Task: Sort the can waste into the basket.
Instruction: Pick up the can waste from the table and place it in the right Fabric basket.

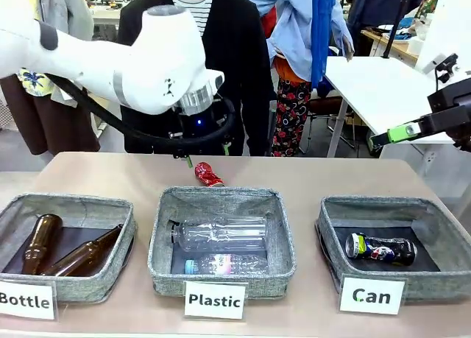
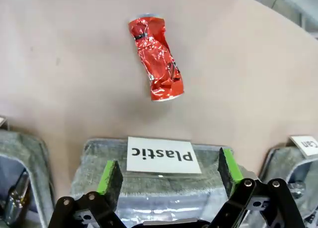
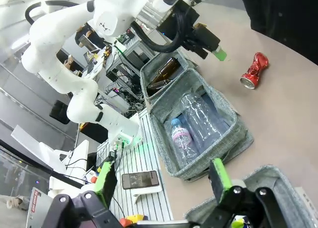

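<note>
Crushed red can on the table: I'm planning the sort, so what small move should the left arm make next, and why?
Probably advance and lower the left gripper onto the crushed red metal can. Its jaws stand open and empty, the can lies loose on the tan table ahead of them, outside the grey woven basket labelled Can.

Three white cards, printed in black, front the grey bins along the bottom of the front view. The "Bottle" card point(image 1: 26, 300) stands at lower left on the left bin point(image 1: 96, 286), the "Plastic" card point(image 1: 215, 300) at lower centre on the middle bin point(image 1: 165, 275), and the "Can" card point(image 1: 372, 295) at lower right on the basket point(image 1: 434, 285). In the left wrist view the "Plastic" card reads upside down at lower centre, and the "Can" card, also upside down, sits at the right edge. Print on the dark can point(image 1: 380, 249) in the basket is too small to read.
</note>
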### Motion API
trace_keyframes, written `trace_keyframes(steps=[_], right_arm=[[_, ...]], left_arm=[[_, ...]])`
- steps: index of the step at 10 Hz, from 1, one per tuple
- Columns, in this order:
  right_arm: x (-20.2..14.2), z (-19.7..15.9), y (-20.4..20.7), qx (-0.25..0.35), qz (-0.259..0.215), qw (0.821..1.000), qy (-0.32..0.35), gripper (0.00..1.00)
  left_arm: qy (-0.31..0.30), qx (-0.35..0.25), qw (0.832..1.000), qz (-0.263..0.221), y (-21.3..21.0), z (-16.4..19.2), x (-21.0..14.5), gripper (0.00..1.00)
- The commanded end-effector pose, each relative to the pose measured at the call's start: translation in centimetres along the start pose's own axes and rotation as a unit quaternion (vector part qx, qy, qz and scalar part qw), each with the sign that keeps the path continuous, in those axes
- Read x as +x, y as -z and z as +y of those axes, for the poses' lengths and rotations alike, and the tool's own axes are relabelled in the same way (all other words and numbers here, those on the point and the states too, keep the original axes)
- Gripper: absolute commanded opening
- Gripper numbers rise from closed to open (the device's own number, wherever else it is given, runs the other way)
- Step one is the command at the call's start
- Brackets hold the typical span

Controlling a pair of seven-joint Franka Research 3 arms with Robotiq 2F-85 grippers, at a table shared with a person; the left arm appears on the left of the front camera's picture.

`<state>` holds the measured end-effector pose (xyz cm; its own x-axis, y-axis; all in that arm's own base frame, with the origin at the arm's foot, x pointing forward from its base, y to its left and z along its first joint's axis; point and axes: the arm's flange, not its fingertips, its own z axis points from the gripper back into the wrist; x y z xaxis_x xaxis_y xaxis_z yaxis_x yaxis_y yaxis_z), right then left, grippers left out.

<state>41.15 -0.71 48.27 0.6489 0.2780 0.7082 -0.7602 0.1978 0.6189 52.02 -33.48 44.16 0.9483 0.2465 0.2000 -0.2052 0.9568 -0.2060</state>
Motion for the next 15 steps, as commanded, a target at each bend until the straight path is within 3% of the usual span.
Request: trace_keyframes(steps=[1, 2, 4, 9, 15], right_arm=[[-0.2, 0.0, 0.1, -0.004, -0.003, 1.000, -0.010, 1.00], [-0.2, 0.0, 0.1, -0.004, -0.003, 1.000, -0.010, 1.00], [-0.2, 0.0, 0.1, -0.004, -0.003, 1.000, -0.010, 1.00], [-0.2, 0.0, 0.1, -0.004, -0.003, 1.000, -0.010, 1.00], [-0.2, 0.0, 0.1, -0.004, -0.003, 1.000, -0.010, 1.00]], left_arm=[[-0.056, 0.014, 0.998, -0.007, -1.9, 0.3, 0.6, 1.00], [0.000, 0.000, 1.000, 0.000, 0.0, 0.0, 0.0, 1.00], [0.000, 0.000, 1.000, 0.000, 0.0, 0.0, 0.0, 1.00], [-0.046, -0.019, 0.999, -0.015, 2.4, -0.8, 2.8, 1.00], [-0.092, 0.001, 0.994, -0.052, 5.8, -1.3, 5.1, 1.00]])
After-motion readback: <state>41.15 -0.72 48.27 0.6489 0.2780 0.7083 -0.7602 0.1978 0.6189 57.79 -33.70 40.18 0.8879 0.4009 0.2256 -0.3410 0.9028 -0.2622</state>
